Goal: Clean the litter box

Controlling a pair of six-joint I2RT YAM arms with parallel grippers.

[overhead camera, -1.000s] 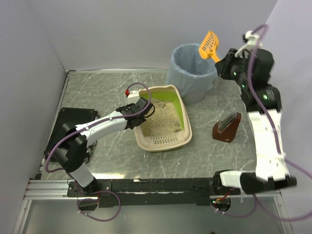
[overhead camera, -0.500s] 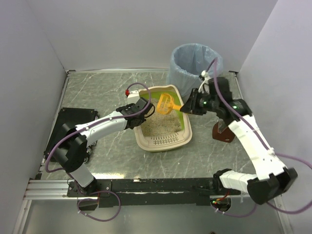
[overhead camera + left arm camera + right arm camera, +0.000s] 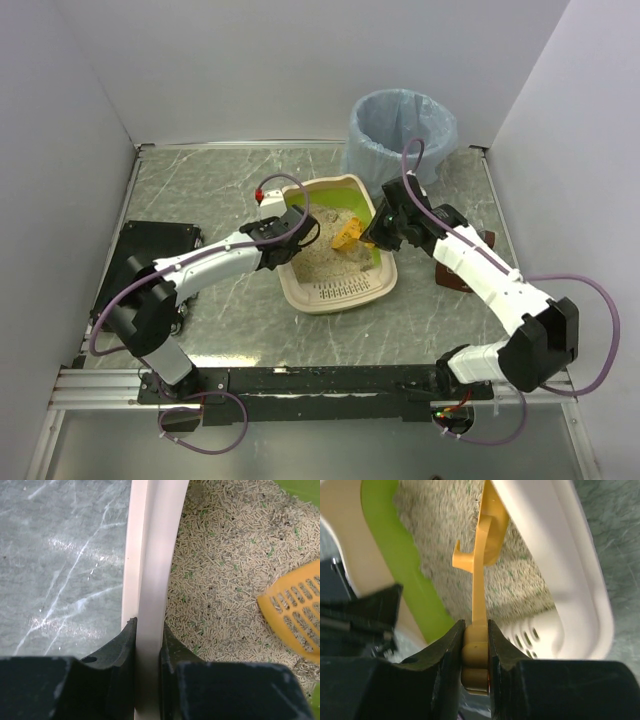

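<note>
left pincer (image 3: pixel 293 229) on litter box (image 3: pixel 336 291) rim | right pincer (image 3: pixel 369 238) holds orange scoop (image 3: pixel 347 236) over litter

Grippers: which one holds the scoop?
The right gripper, shut on the orange scoop; the left gripper instead clamps the rim of the litter box.

No readable text, labels, brands, numbers or signs in any view.

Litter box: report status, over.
Left gripper shut on litter box rim. Right gripper shut on scoop, head inside the box. Nothing seen blocking it.
</note>
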